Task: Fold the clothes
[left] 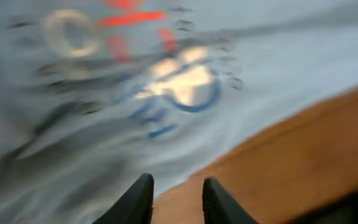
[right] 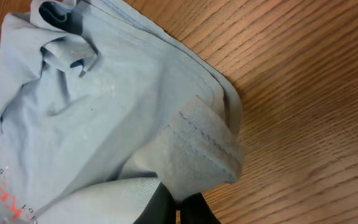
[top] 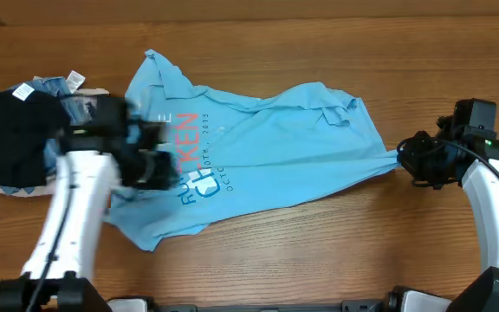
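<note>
The light-blue T-shirt (top: 267, 147) is lying rumpled and unfolded across the middle of the wooden table (top: 319, 251), so folding is barely beginning, with the right gripper (right: 179, 202) pinching its right edge and the left gripper (left: 176, 183) hovering over its left side, partly open and gripping nothing.

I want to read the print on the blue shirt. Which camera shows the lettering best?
Overhead: the lettering on the T-shirt shows turned sideways, partly hidden by the left gripper. The left wrist view is close but motion-blurred; the right wrist view catches only a few red letters at its lower-left edge.
</note>
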Action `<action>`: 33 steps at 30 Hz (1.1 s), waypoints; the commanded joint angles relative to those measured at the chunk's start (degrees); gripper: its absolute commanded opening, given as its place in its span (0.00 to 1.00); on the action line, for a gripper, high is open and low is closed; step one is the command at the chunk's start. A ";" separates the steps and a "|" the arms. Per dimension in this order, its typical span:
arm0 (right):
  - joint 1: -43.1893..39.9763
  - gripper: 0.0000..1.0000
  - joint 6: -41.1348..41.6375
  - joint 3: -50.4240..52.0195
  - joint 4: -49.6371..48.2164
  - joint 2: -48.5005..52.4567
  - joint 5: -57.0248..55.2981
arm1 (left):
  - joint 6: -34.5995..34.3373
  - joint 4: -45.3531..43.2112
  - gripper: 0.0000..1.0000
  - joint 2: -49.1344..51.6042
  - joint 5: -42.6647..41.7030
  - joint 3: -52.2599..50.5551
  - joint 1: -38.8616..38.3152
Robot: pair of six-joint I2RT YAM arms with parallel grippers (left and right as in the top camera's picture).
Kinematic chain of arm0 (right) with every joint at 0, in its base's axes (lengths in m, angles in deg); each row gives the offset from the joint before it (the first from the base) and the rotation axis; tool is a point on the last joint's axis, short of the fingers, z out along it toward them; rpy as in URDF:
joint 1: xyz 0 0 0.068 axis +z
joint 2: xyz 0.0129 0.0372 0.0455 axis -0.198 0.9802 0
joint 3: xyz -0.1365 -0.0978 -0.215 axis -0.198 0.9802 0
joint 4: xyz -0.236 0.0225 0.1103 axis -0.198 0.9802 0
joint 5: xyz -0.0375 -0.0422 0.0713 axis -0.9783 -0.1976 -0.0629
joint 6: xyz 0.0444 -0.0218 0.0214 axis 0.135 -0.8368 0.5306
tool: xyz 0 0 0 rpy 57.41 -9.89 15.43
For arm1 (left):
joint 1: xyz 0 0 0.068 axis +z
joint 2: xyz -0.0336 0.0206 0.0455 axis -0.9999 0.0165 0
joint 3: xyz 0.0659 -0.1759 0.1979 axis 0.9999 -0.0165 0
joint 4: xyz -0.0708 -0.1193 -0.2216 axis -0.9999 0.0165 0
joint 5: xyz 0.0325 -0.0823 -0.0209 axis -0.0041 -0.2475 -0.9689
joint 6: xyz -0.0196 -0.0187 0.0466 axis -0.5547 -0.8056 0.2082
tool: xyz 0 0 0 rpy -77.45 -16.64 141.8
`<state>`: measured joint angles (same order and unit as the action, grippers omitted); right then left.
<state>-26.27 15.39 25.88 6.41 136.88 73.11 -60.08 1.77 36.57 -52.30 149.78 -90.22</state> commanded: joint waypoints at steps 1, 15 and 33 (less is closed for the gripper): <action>0.09 0.04 -0.33 -0.94 -0.33 -0.48 0.07 | -1.18 -1.49 0.30 -0.87 -1.22 -4.42 -9.94; 0.09 0.04 -0.33 -0.94 -0.35 -0.48 0.07 | -21.94 -5.57 0.40 -0.46 18.45 -16.13 -21.03; 0.09 0.04 -0.33 -0.94 -0.35 -0.48 -0.13 | -21.35 -10.40 0.33 3.52 20.15 -18.05 -26.99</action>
<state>-26.27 15.41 25.88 6.41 136.88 73.11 -80.22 -6.99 38.16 -33.29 132.16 -117.00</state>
